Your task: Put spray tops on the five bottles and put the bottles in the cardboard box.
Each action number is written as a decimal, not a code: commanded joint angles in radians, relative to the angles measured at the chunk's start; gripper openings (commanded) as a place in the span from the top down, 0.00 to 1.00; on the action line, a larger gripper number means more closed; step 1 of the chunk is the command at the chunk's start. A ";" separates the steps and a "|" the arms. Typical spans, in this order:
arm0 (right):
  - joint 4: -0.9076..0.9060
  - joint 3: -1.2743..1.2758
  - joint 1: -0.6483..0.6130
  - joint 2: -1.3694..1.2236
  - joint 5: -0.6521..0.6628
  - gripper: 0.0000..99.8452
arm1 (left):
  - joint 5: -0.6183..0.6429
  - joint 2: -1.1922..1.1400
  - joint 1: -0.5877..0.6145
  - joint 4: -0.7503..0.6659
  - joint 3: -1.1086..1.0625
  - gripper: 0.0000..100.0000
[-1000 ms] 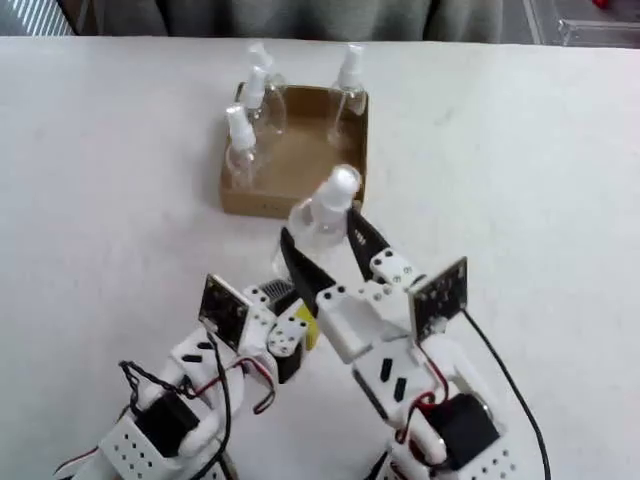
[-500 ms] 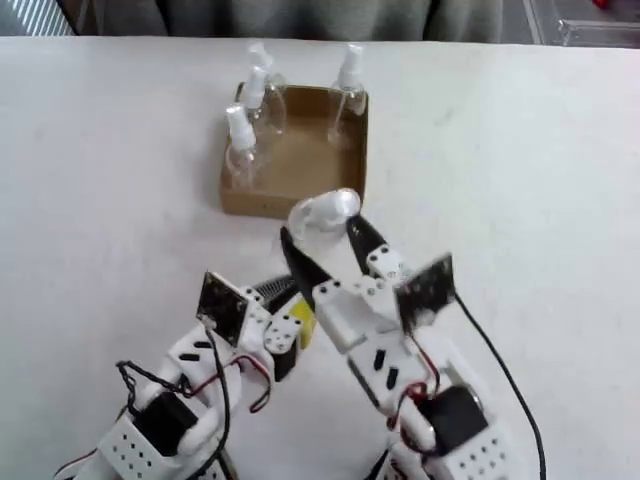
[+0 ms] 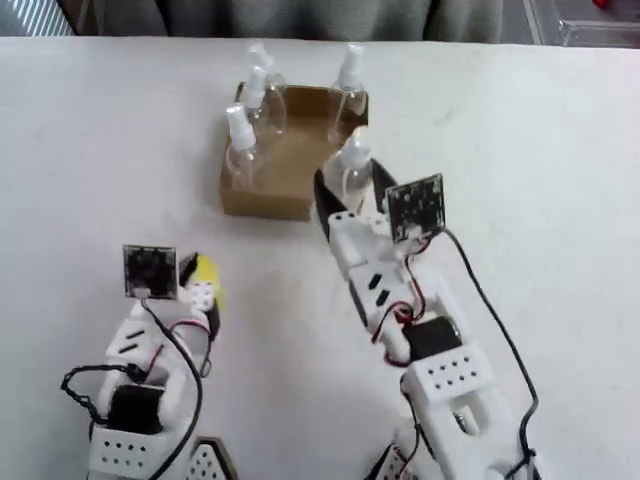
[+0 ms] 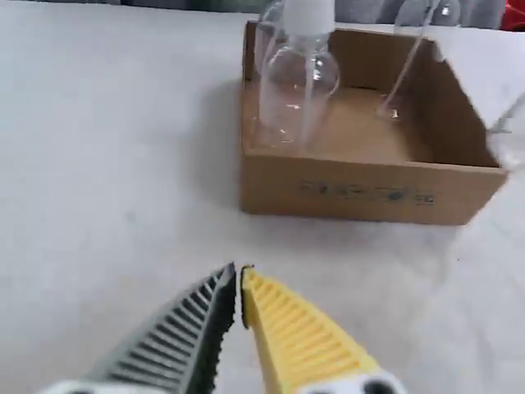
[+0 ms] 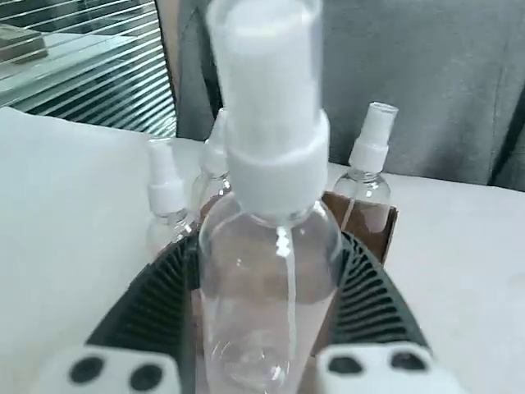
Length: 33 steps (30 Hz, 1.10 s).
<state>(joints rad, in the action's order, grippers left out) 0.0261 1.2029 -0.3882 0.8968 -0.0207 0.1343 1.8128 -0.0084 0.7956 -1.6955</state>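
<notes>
Spray bottle of clear plastic, round-shouldered and upright. It carries a white spray top under a clear cap, and a thin dip tube runs down inside. Right gripper is clamped on its body: black ridged fingers press the two sides, jaws spread just as far as the bottle is wide. In the high view the bottle sits at the near right corner of the cardboard box, close by the right wall. Cannot tell whether its base is down on the box floor or held above it. Box is brown card, roughly square, open-topped and low-walled, with some dark print on the front wall. Other bottles of the same kind stand upright inside, white tops on: one by the left wall, what looks like a pair close together at the far left corner, one at the far right corner. The far right one stands directly beyond the held bottle. Left gripper is well back from the box, low over the white table, pointed toward the front wall. Its grey and yellow ridged fingers meet at the tips, nothing between them. Right arm lies along the table toward the box's near right corner.
</notes>
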 commanded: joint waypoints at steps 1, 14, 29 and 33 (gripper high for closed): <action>0.084 -0.100 0.036 -0.093 0.005 0.99 | -0.015 0.012 0.044 0.034 0.003 0.98; 0.271 -0.308 0.051 -0.495 0.011 0.99 | -0.075 0.012 0.051 0.118 0.003 0.98; 0.486 -0.434 0.111 -0.866 0.005 0.99 | -0.170 0.012 0.051 0.120 0.003 0.98; 0.509 -0.470 0.110 -0.943 0.005 0.99 | -0.170 0.010 0.051 0.120 0.003 0.98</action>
<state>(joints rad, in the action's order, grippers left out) 0.5048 0.8025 -0.2854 -0.0361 -0.0207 -0.0284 1.8128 0.0315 0.9122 -1.6955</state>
